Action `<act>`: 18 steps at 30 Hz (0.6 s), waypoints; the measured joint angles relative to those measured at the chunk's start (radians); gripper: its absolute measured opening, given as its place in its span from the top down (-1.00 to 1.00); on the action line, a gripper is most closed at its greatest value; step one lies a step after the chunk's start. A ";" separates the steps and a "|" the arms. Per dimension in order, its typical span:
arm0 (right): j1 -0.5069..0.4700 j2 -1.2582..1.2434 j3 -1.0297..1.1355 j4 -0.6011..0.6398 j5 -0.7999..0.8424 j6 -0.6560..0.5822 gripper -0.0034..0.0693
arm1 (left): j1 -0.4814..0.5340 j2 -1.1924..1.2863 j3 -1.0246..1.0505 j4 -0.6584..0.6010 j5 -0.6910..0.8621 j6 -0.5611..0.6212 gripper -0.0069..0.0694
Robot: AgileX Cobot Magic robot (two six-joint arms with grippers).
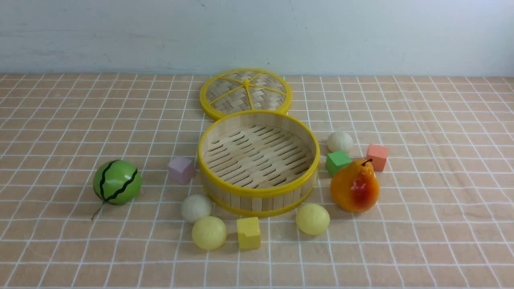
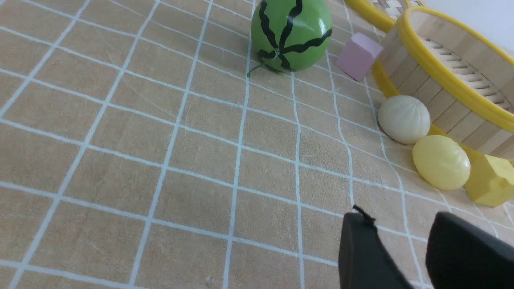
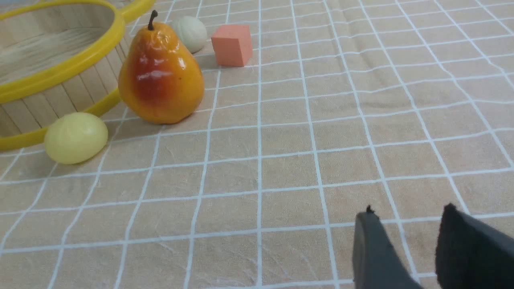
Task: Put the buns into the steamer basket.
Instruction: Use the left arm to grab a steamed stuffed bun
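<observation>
The steamer basket (image 1: pixel 225 130) stands empty at the table's middle. An off-white pleated bun (image 1: pixel 196 208) and a pale yellow bun (image 1: pixel 209 232) lie at its front left. Another pale yellow bun (image 1: pixel 312 218) lies at its front right, and an off-white bun (image 1: pixel 339 141) at its right. No arm shows in the front view. My left gripper (image 2: pixel 401 224) is open and empty above the cloth, short of the off-white bun (image 2: pixel 403 119) and yellow bun (image 2: pixel 441 161). My right gripper (image 3: pixel 407 218) is open and empty, far from the yellow bun (image 3: pixel 75 137) and the off-white bun (image 3: pixel 190 33).
The woven lid (image 1: pixel 245 93) lies behind the basket. A watermelon ball (image 1: pixel 117 182) sits at the left, a pear (image 1: pixel 355 185) at the right. Cubes lie around: pink (image 1: pixel 181 169), yellow (image 1: pixel 248 233), green (image 1: pixel 337 161), orange (image 1: pixel 376 157).
</observation>
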 joint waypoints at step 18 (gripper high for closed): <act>0.000 0.000 0.000 0.000 0.000 0.000 0.25 | 0.000 0.000 0.000 -0.136 -0.130 -0.039 0.20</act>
